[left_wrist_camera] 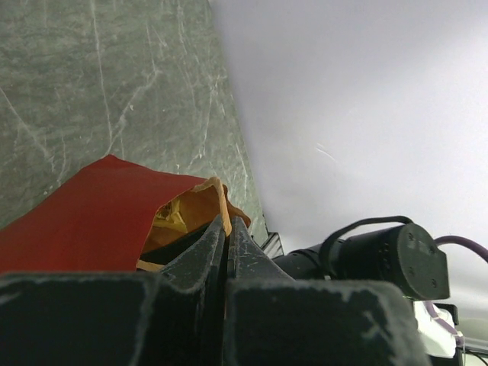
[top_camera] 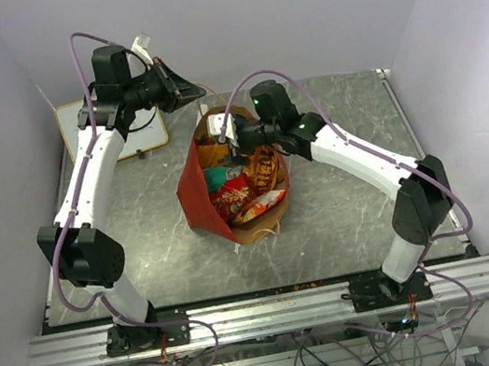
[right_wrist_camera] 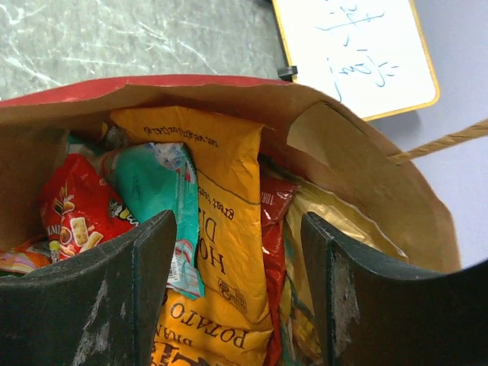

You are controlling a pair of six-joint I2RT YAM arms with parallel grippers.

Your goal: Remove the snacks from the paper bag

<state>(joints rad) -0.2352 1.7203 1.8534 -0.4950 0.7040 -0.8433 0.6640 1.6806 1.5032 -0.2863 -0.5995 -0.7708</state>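
Paper bag (top_camera: pixel 198 196) stands mid-frame in top view on grey table (top_camera: pixel 345 213), red outside, kraft inside, mouth open upward; snacks (top_camera: pixel 251 191) packed inside it, none out on the table. L gripper (top_camera: pixel 195 90) sits just above the bag's upper rim, centre-top of frame; in L wrist view its jaws are pressed together w/ tan cord handle (left_wrist_camera: pixel 221 194) caught at the tips, red bag wall at lower left. R gripper (top_camera: pixel 233 152) is down at the bag mouth, centre of top view; in R wrist view jaws stand apart, nothing clamped, orange packet (right_wrist_camera: pixel 206 152) lying btwn the fingers (right_wrist_camera: pixel 145 290); can't tell if they touch it. Teal packet (right_wrist_camera: pixel 156 183) and red packet (right_wrist_camera: pixel 76 206) are left of the orange one. Whiteboard (right_wrist_camera: pixel 366 53) lies at upper right beyond the bag rim; upper left in top view.
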